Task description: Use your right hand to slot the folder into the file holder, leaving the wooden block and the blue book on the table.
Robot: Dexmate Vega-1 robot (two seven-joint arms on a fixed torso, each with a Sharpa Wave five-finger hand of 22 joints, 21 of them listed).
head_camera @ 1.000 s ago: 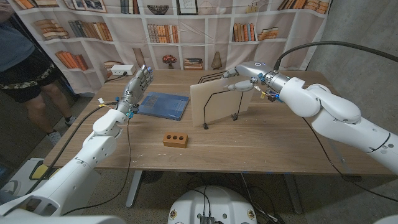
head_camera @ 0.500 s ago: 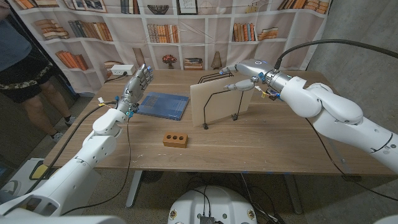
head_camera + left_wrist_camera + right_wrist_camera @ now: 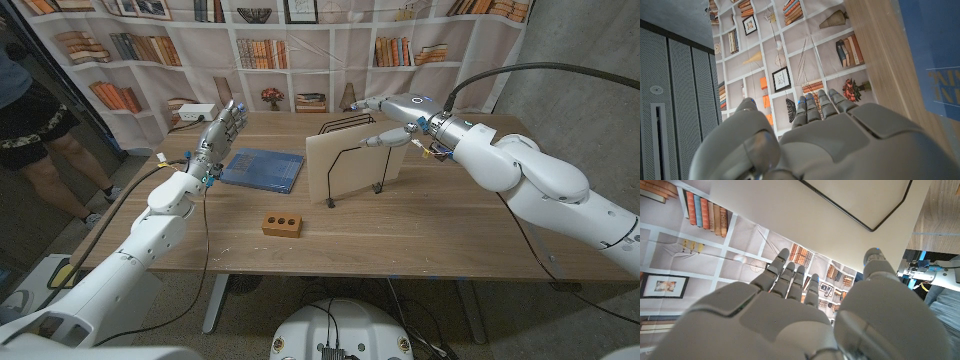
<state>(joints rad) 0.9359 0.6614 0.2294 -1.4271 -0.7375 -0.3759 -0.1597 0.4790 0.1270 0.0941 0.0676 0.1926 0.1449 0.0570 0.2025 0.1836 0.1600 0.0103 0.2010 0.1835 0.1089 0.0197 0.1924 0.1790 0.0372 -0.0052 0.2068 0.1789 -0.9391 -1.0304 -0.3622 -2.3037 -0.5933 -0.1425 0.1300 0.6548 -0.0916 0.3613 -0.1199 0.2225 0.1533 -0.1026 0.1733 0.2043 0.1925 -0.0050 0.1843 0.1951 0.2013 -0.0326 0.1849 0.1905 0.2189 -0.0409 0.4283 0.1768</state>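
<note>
Head view: cream flat folder upright in black wire file holder mid-desk, wood grain top. Right hand just above folder's top edge, fingers spread, gripping nothing; contact with folder unclear. Right wrist view: same hand, smooth grey fingers apart, plain folder face with thin wire loop across it. Left hand raised, fingers straight, empty, beside flat blue book. Small rectangular wooden block with round holes in front of folder.
</note>
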